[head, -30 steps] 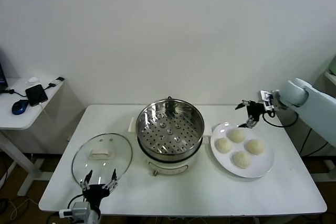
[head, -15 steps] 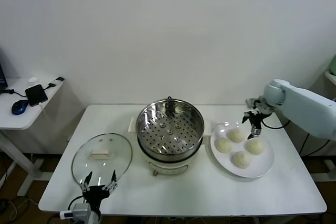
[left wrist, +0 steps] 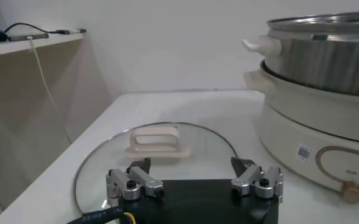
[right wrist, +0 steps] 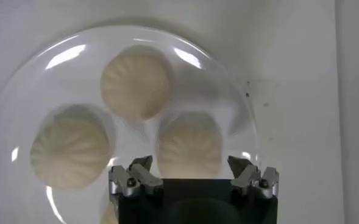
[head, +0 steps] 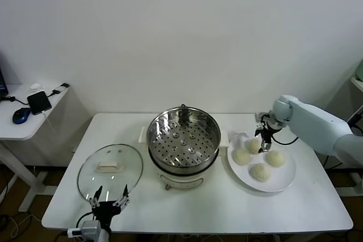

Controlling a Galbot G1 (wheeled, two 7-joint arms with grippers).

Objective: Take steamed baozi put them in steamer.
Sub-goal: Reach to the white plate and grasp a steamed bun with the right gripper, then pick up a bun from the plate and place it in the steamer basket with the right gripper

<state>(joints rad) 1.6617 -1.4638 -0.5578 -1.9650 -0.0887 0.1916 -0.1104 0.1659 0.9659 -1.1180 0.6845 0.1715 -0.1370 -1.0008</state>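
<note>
My right gripper (head: pixel 264 138) hangs with jaws wide over the rear baozi (right wrist: pixel 189 144) on the white plate (head: pixel 286 181) near the tabletop's right edge; I should descend centred and squeeze softly; my left gripper (head: pixel 108 202), also wide, waits over the glass lid (head: pixel 109 169); the steamer (head: pixel 184 134) stands mid-table.

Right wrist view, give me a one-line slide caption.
Open right gripper poised above a baozi on the white plate, two more buns alongside.

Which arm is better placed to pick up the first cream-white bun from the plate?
The right. The right gripper, jaws open, hangs above the cream-white buns on the white plate; the left gripper waits beside the round glass lid.
</note>
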